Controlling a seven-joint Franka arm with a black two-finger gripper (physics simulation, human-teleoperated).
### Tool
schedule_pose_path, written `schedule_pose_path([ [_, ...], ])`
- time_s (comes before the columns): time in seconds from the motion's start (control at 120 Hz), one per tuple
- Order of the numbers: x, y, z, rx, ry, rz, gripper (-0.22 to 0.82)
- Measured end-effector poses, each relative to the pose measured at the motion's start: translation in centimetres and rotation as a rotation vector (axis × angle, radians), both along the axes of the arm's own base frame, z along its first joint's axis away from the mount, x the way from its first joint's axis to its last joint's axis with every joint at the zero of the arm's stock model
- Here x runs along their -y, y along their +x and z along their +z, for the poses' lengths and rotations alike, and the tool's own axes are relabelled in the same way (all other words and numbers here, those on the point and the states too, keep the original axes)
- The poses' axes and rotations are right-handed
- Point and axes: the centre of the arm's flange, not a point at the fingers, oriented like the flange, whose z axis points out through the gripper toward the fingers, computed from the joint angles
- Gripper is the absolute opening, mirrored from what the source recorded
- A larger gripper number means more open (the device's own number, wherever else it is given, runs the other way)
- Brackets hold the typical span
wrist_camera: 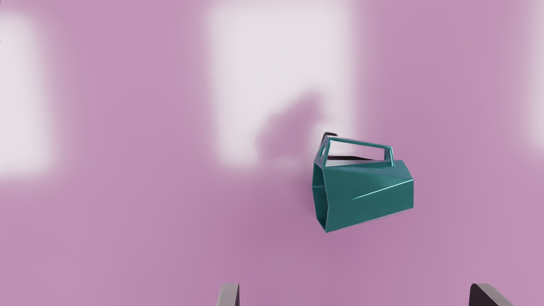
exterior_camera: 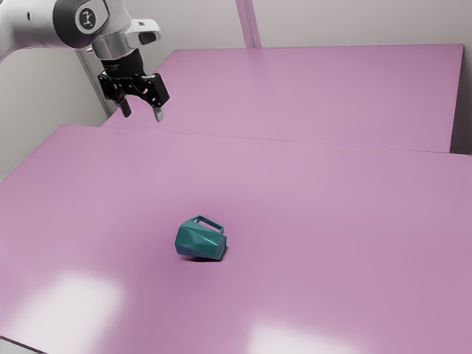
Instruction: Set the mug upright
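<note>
Exterior view: the mug (exterior_camera: 200, 240) lies on its side on the table (exterior_camera: 332, 192). Bring the gripper (exterior_camera: 142, 116) down slowly, clamp the body squarely, then lift slightly and rotate until the mouth (wrist_camera: 320, 199) faces up. The jaws are released and spread; the mug lies below, well apart from them, toward the exterior view's right.

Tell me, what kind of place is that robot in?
Probably a computer-made practice room for robots: there's a white robot arm, a plain pink table, and a teal mug lying on its side.

The faceted teal mug (wrist_camera: 367, 193) looks like smooth plastic (the table (exterior_camera: 332, 221), rather glossy).
</note>
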Motion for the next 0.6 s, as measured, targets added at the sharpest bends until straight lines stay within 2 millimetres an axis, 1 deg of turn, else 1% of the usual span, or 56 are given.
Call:
schedule_pose_path([
  [0.167,-0.5,-0.1,0.0,0.0,-0.003,0.011,0.59],
  [0.3,-0.5,-0.1,-0.6,-0.005,-0.038,0.015,0.59],
  [0.508,-0.4,-0.7,-6.0,-0.032,-0.148,0.013,0.59],
  [0.6,-0.8,-0.8,-8.4,-0.029,-0.213,0.023,0.59],
])
